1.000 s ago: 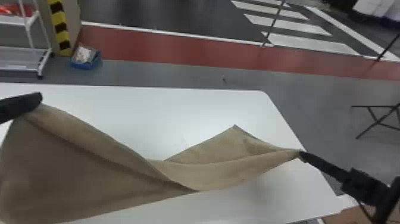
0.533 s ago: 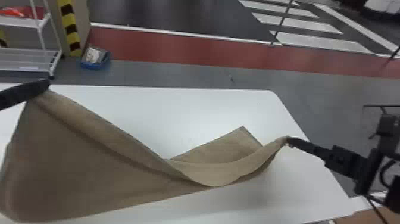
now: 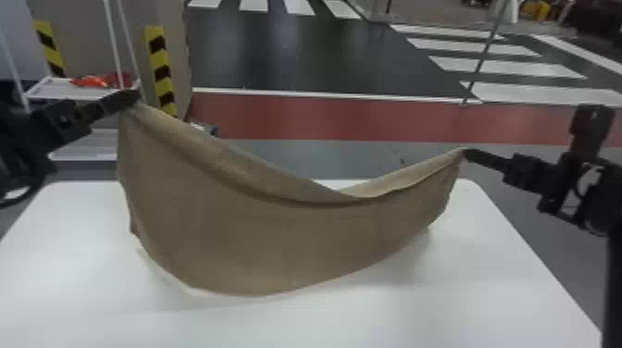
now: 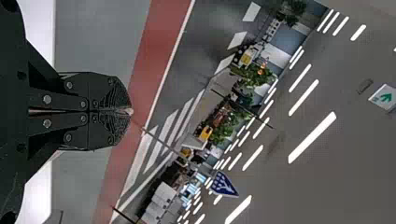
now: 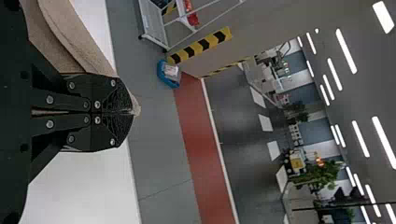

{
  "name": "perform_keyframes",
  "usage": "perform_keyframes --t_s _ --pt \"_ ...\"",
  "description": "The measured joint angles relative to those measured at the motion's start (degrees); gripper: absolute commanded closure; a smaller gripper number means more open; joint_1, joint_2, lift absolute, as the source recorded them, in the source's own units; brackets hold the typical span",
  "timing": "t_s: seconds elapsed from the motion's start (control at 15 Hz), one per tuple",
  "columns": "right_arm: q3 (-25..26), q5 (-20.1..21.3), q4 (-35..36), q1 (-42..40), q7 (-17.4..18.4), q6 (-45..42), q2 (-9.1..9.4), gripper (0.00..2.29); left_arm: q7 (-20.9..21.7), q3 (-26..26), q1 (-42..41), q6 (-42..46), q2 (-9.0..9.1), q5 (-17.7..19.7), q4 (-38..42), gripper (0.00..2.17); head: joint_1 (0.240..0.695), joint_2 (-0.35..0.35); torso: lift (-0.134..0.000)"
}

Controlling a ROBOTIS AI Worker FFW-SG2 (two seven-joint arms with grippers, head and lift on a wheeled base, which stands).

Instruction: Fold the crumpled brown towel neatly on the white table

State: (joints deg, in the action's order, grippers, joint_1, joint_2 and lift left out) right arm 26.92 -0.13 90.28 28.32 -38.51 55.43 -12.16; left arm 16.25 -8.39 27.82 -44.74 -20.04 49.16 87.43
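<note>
In the head view my left gripper (image 3: 129,98) holds up one upper corner of the brown towel (image 3: 287,240), and my right gripper (image 3: 466,153) holds the other, somewhat lower. Between them the towel sags in a curve, its upper edge folded over, its lower edge low over the white table (image 3: 463,301). Whether that edge touches the table I cannot tell. In the left wrist view the left gripper (image 4: 130,111) is shut, a tiny bit of cloth at its tips. The right gripper (image 5: 132,112) is shut on the towel (image 5: 79,39) in the right wrist view.
Beyond the table's far left corner stands a white shelf rack (image 3: 88,150) with red items on it. A striped post (image 3: 162,69) rises beside it, and a small bin (image 3: 206,128) lies on the floor behind the towel.
Both grippers have lifted the towel, which now hangs between them instead of lying partly on the table. The head view has tilted up, showing more floor and rack beyond the table.
</note>
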Motion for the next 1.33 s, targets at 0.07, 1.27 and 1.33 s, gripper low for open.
perform_keyframes --t_s 0.07,1.27,1.33 --pt "-1.15 1.18 -4.1 4.0 0.02 -3.16 -0.1 1.8 1.57 0.79 3.84 2.13 0.03 0.03 -4.66 1.62 0.447 -0.121 -0.124" --pt "18.4 -18.73 6.77 -37.81 -18.97 -9.09 -7.29 1.8 5.02 -13.1 -45.02 3.95 4.7 1.31 32.48 1.62 0.695 -0.282 -0.124" --pt "19.28 -19.03 7.47 -38.71 -19.7 -7.72 -7.06 1.8 5.12 -14.14 -47.03 2.89 5.61 0.85 34.92 1.62 0.695 -0.301 -0.124"
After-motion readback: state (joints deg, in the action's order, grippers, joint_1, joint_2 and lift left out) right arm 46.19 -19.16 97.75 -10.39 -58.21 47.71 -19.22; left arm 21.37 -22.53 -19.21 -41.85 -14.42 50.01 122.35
